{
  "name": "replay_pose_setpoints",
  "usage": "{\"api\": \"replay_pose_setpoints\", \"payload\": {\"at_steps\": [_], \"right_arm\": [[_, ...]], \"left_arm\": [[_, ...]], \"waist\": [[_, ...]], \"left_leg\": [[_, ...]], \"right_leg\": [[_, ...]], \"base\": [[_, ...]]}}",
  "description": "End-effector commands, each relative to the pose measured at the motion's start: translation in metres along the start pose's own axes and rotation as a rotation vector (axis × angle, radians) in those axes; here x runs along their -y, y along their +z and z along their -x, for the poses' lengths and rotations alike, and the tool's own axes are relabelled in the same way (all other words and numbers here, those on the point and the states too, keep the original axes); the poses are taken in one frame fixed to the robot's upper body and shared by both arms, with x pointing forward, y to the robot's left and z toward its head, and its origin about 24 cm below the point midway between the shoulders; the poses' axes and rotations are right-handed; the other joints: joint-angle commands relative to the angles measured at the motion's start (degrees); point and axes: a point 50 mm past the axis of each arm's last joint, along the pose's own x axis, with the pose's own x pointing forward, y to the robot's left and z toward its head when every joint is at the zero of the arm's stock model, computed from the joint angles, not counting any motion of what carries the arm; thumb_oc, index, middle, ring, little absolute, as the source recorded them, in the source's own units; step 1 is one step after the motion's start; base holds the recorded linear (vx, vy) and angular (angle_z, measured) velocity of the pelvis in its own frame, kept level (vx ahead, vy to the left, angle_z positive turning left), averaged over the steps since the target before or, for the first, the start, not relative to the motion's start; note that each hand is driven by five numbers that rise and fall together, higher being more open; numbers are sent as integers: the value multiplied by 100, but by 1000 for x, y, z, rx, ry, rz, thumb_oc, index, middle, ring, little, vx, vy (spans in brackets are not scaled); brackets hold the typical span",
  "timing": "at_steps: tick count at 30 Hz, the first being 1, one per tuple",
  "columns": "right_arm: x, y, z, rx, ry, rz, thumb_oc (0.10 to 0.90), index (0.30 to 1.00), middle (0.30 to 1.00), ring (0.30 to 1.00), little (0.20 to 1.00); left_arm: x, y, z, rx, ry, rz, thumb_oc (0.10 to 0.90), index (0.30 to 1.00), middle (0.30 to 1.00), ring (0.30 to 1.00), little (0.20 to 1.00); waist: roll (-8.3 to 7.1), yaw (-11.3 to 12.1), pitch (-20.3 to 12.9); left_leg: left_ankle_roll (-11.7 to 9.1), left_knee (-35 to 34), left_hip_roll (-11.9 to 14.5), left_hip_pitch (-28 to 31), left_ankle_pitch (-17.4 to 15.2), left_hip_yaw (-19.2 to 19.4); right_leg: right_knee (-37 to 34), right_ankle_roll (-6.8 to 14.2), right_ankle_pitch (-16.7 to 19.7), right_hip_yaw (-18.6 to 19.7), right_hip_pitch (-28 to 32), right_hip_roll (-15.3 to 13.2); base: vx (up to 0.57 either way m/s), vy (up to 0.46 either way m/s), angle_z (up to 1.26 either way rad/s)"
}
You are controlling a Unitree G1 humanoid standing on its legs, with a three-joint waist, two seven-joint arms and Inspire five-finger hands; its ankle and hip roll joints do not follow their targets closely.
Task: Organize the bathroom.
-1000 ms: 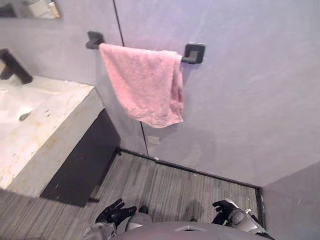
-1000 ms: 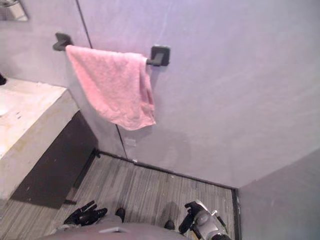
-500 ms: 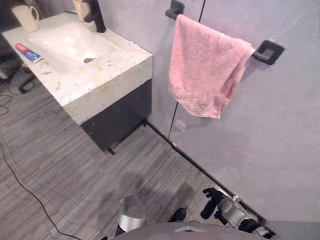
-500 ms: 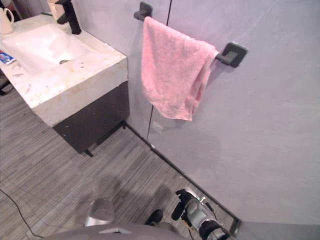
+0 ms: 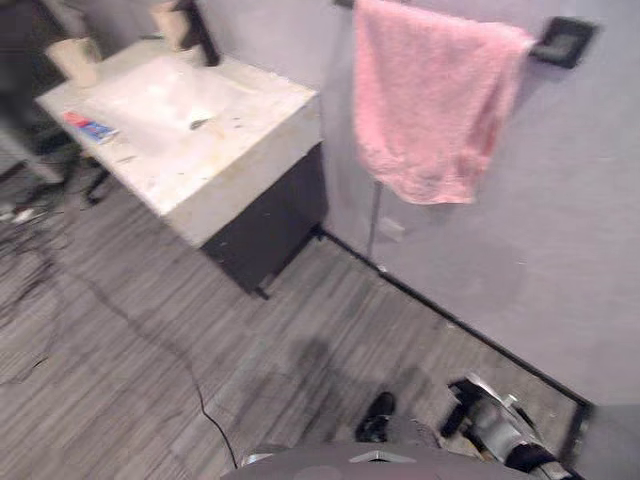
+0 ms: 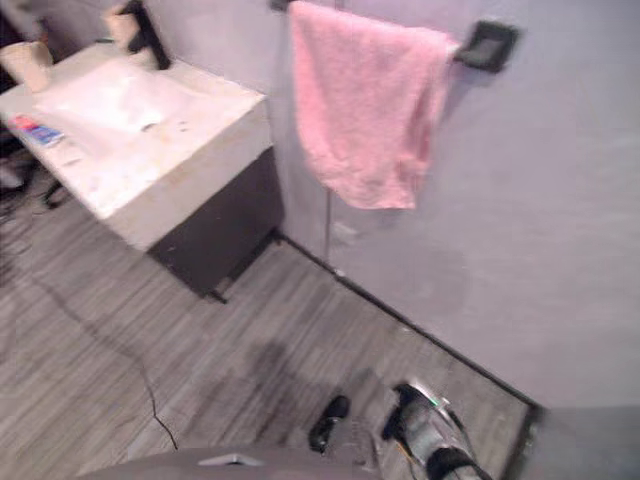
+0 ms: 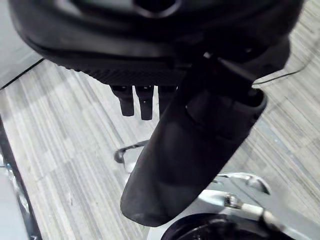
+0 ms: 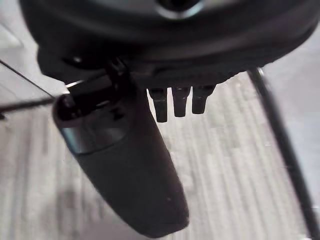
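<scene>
A pink towel [image 5: 430,110] hangs bunched over a black wall bar [image 5: 565,40] at the upper right. To its left stands a pale stone vanity [image 5: 250,170] with a white basin [image 5: 160,100]. A red and blue toothpaste tube [image 5: 90,127] lies on the counter's left edge, and a cream cup [image 5: 75,60] stands behind it. My right hand [image 8: 125,170] hangs low over the floor by the wall, open and holding nothing; it shows at the lower right of the left eye view [image 5: 465,408]. My left hand [image 7: 190,145] also hangs open over the floor, with nothing in it.
A black faucet [image 5: 200,35] and a second pale cup [image 5: 168,20] stand at the back of the counter. A dark cabinet [image 5: 275,225] sits under the vanity. Grey plank floor [image 5: 150,330] spreads to the left, and the grey wall [image 5: 520,250] closes off the right.
The camera has swung, so the vanity and open floor fill more of the view. My left hand has dropped below the eye views. The towel hangs as before.
</scene>
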Motion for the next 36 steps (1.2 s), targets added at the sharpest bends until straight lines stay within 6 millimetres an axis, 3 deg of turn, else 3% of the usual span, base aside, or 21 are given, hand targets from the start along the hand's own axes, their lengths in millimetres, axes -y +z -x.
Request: {"api": "replay_pose_setpoints", "payload": {"at_steps": [1,4,8,10,11,14,16,18,22,33,36], "right_arm": [[9,62,5,196,-72,3,800,900,900,900,900],[11,66,6,216,-85,-22,800,900,900,900,900],[7,72,8,245,-82,0,800,900,900,900,900],[3,73,9,260,-83,21,800,900,900,900,900],[0,73,10,271,-88,20,800,900,900,900,900],[-6,61,10,242,-94,-81,800,900,900,900,900],[-8,56,10,231,-95,-93,800,900,900,900,900],[-10,51,10,228,-95,-88,800,900,900,900,900],[-7,53,12,231,-102,-73,800,900,900,900,900],[-8,60,15,259,-98,-70,800,900,900,900,900],[-3,60,16,257,-127,-114,800,900,900,900,900]], "left_arm": [[-6,86,13,345,-55,107,800,900,900,900,900],[-12,89,15,360,-32,102,800,900,900,900,900],[-20,93,18,379,-16,113,800,900,900,900,900],[-23,96,20,388,-9,106,800,900,900,900,900],[-24,101,21,396,-3,92,800,900,900,900,900],[-22,113,21,406,0,7,800,900,900,900,900],[-20,117,22,409,-4,-15,800,900,900,900,900],[-16,122,23,423,-14,-25,800,900,900,900,900],[-10,122,23,445,-48,18,800,900,900,900,900],[-9,116,21,412,-23,48,800,900,900,900,900],[-8,117,22,419,-36,-23,800,900,900,900,900]], "waist": [[-377,71,-26],[-426,67,153],[-457,124,331],[-463,128,407],[-518,84,467],[-475,-206,560],[-448,-281,572],[-440,-294,628],[-525,-208,674],[-522,-124,738],[-528,-184,790]], "left_leg": [[270,-64,-18,-192,-241,-432],[462,-265,-199,-242,-626,-366],[539,-207,-255,-435,-640,-451],[575,-174,-271,-550,-605,-583],[648,-113,-338,-762,-501,-777],[765,-19,-491,-1165,-341,-1954],[736,-59,-499,-1263,-235,-2275],[604,-59,-444,-1363,-89,-2454],[474,-27,-396,-1366,-93,-2386],[616,234,-647,-1419,-269,-2555],[650,611,-625,-1513,-414,-2037]], "right_leg": [[-234,1171,295,807,-106,-309],[-134,1503,573,818,-314,-691],[-158,1739,703,963,-323,-893],[-130,1819,656,1247,-306,-917],[-179,1796,697,1686,-302,-886],[-311,1722,467,3634,42,-482],[-308,1659,353,3921,174,-361],[-394,1575,227,3911,427,-275],[-916,1558,334,3723,747,-294],[-611,1640,250,3878,728,-503],[-556,1669,271,3720,711,-661]], "base": [[-304,286,47],[-212,136,76],[-158,65,33],[-150,-3,13],[-149,-59,30],[-83,-44,85],[-56,50,207],[-81,55,133],[-59,48,20],[-4,94,3],[-86,159,6]]}}
